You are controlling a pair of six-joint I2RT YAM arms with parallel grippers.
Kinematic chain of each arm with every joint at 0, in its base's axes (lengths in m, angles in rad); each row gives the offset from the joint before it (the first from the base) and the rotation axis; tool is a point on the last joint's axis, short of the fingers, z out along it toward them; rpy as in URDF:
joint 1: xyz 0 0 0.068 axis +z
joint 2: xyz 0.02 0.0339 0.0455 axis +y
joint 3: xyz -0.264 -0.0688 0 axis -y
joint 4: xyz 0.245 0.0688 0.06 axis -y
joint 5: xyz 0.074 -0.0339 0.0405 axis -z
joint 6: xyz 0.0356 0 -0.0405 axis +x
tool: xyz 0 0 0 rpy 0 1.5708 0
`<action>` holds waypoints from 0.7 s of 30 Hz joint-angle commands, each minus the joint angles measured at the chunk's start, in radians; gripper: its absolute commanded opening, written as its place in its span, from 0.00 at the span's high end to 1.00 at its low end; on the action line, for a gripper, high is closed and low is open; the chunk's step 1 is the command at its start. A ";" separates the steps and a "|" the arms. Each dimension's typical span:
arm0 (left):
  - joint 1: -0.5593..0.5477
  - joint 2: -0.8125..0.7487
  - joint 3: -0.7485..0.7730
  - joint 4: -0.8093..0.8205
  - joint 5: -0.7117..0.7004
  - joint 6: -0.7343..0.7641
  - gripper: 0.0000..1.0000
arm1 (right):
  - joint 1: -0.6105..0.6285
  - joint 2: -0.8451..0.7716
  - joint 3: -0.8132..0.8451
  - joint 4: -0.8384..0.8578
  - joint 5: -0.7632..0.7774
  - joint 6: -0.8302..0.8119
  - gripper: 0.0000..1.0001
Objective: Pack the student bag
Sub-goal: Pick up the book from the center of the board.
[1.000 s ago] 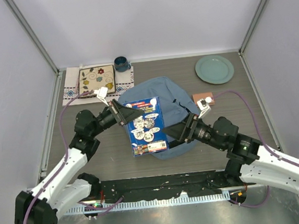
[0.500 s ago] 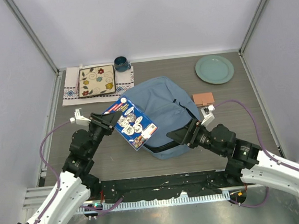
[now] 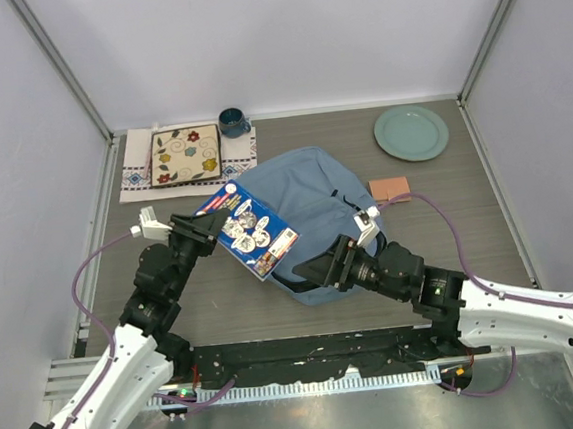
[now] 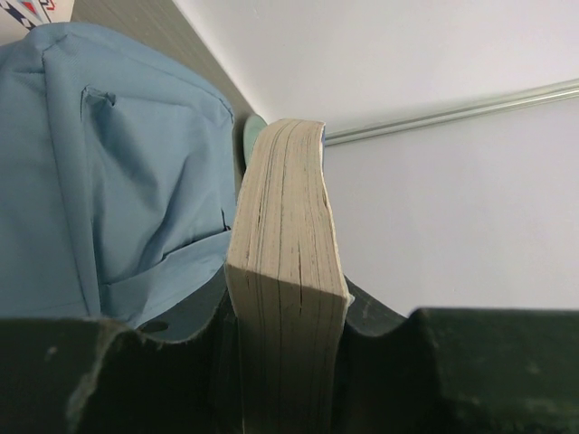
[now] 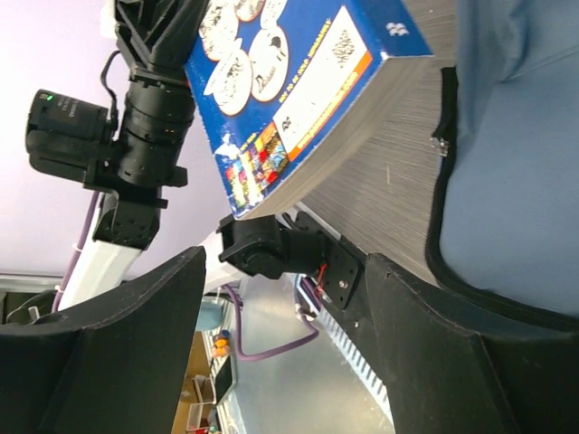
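1. Backpack (image 3: 315,192) lies flat on table (image 3: 468,229).
2. Left gripper (image 3: 211,229) pinches book (image 3: 256,232) at backpack's left edge; right gripper (image 3: 307,270) spread, empty, at near edge.
3. Likely next: hold mouth open, insert book.

Student bag (image 3: 315,197): middle of the counter (image 3: 470,249), between the two arms.
Book (image 3: 252,230): over the bag's left edge, its left end between the left fingers (image 4: 109,380).
Right fingers (image 5: 99,353): at the bag's near edge.
Small block (image 3: 389,187): just right of the bag.
Plate (image 3: 411,131): far right, well apart.
Cloth (image 3: 140,167): far left; tile (image 3: 186,155) on it.
Mug (image 3: 232,122): on the cloth's back right corner.
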 commanded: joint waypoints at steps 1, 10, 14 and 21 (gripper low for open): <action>0.003 0.001 0.063 0.132 -0.005 -0.030 1.00 | 0.034 0.030 0.002 0.159 0.087 0.015 0.24; 0.000 -0.004 0.011 0.229 0.015 -0.124 1.00 | 0.043 0.097 -0.015 0.265 0.159 0.066 0.22; 0.000 -0.010 0.006 0.246 0.035 -0.131 1.00 | 0.045 0.114 0.021 0.268 0.185 0.037 0.20; -0.008 0.006 -0.008 0.290 0.060 -0.150 1.00 | 0.040 0.220 0.087 0.341 0.184 0.012 0.19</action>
